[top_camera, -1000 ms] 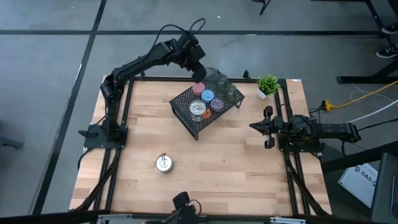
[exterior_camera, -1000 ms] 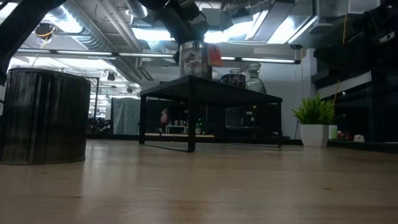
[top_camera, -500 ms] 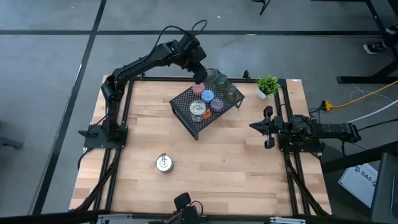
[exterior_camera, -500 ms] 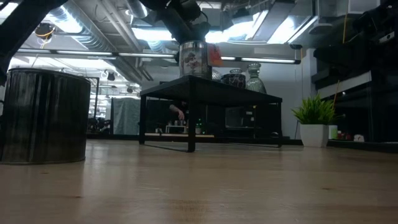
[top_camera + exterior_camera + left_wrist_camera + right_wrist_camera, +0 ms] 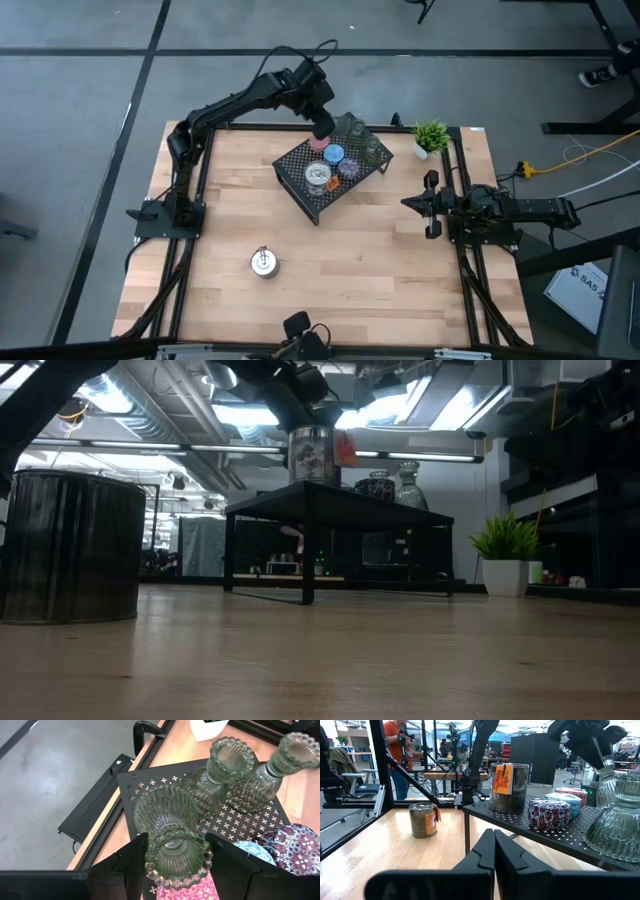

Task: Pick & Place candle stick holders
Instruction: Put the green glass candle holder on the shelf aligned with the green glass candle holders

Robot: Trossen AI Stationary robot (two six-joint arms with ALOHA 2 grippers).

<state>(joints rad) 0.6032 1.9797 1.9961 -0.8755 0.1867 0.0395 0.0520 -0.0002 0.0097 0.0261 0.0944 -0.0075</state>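
Glass is what the left gripper [image 5: 176, 862] has between its fingers: an olive-green glass holder [image 5: 172, 845], clamped at its beaded top rim, its ribbed bowl hanging over the back corner of the black rack [image 5: 330, 170]. In the overhead view that gripper [image 5: 322, 122] sits above the rack's far edge, just beside the pink cup [image 5: 318, 144]. Two more green glass holders [image 5: 220, 780] stand upright on the rack's perforated top, touching or nearly touching each other, near the small potted plant [image 5: 431, 136]. The blue cup [image 5: 334, 154] and purple cup [image 5: 350, 167] sit side by side on the rack, with a silver holder [image 5: 317, 176] toward the rack's near corner. A second silver holder [image 5: 263, 262] stands alone on the wooden table [image 5: 380, 270], well apart from the rack, toward the near edge. The right gripper [image 5: 420, 203] stays raised at the table's right side, its fingers [image 5: 495, 850] pressed together with nothing between them.
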